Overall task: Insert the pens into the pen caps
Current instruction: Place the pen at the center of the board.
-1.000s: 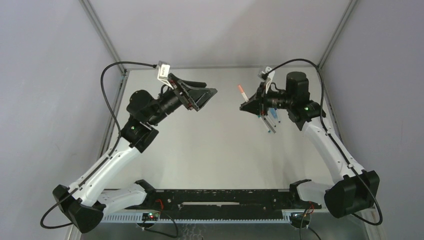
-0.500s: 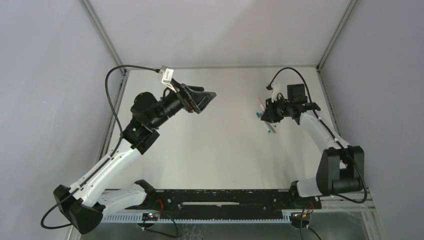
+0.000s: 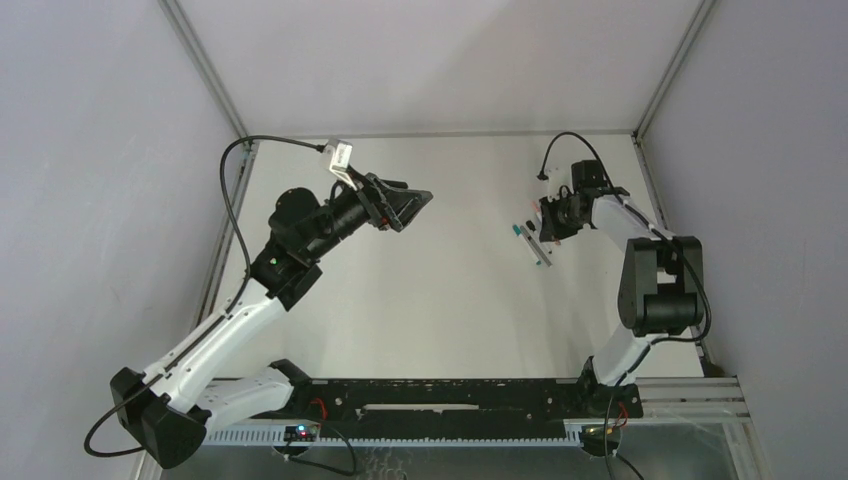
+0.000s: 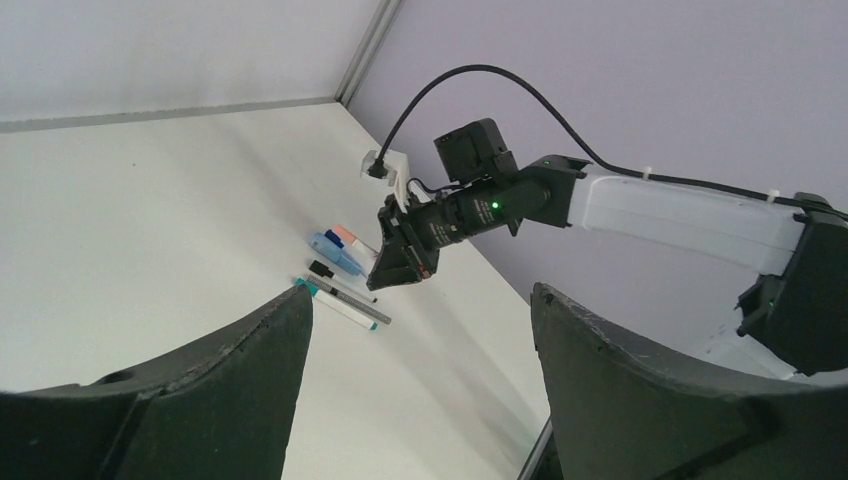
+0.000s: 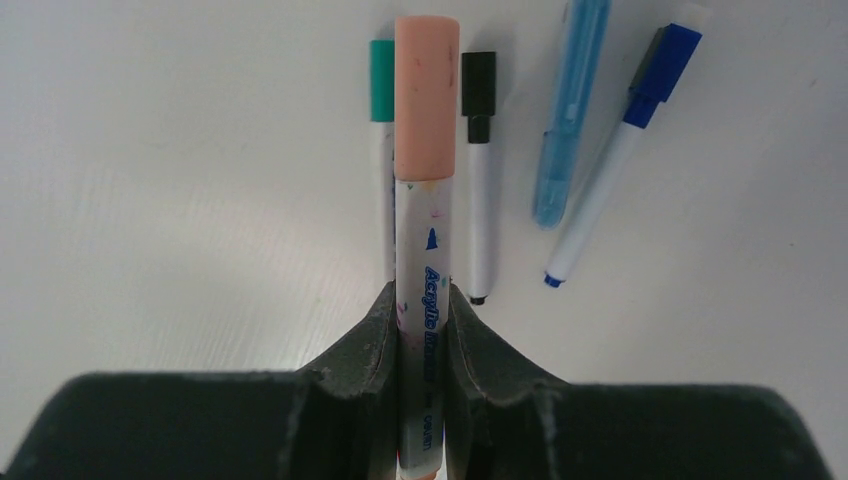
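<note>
My right gripper (image 5: 422, 296) is shut on a white pen (image 5: 425, 250) that wears a salmon-pink cap (image 5: 427, 100). It holds this pen low over a row of capped pens lying on the table. In the row are a teal-capped pen (image 5: 382, 70), a black-capped pen (image 5: 478, 180), a light-blue pen (image 5: 572, 110) and a blue-capped pen (image 5: 620, 150). From above, the row (image 3: 530, 238) lies at the far right, beside the right gripper (image 3: 550, 217). My left gripper (image 3: 405, 205) hangs open and empty over the table's left half, its fingers (image 4: 210, 390) wide apart.
The right arm (image 4: 640, 200) reaches along the right wall (image 3: 760, 150). The table's back edge (image 3: 440, 135) and the right rail (image 3: 655, 210) run well clear of the pens. A black rail (image 3: 440, 395) crosses the near edge between the arm bases.
The right gripper has moved right and come down to the row of pens, still gripping the pink-capped pen. The left gripper has barely shifted.
</note>
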`<state>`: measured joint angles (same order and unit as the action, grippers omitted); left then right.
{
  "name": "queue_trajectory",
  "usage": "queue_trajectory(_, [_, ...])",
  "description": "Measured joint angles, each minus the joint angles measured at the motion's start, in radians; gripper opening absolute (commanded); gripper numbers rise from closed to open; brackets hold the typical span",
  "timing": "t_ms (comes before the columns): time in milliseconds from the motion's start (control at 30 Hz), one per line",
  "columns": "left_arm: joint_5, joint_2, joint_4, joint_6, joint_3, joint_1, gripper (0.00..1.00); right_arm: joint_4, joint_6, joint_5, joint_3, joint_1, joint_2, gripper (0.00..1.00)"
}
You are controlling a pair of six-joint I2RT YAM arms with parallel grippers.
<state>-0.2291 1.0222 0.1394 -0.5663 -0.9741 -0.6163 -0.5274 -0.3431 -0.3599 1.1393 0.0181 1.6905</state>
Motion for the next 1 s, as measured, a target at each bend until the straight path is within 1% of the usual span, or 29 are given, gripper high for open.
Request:
queue_trajectory(133, [0.002,0.000,0.000,0.000,0.000,0.002,0.84,0.000,0.000,0.032,0.038,-0.003,0.069,0.12])
queue_trajectory(400, [0.002,0.001,0.005,-0.001,0.013,0.002,0.84,-0.029,0.000,0.068,0.109,-0.005,0.169,0.21])
queue_trajectory(800, [0.002,0.001,0.008,-0.001,0.013,0.004,0.84,-0.042,0.000,0.090,0.132,-0.005,0.183,0.31])
queue_trajectory(1000, [0.002,0.001,0.008,-0.001,0.013,0.005,0.84,-0.050,0.000,0.091,0.132,-0.005,0.189,0.32])
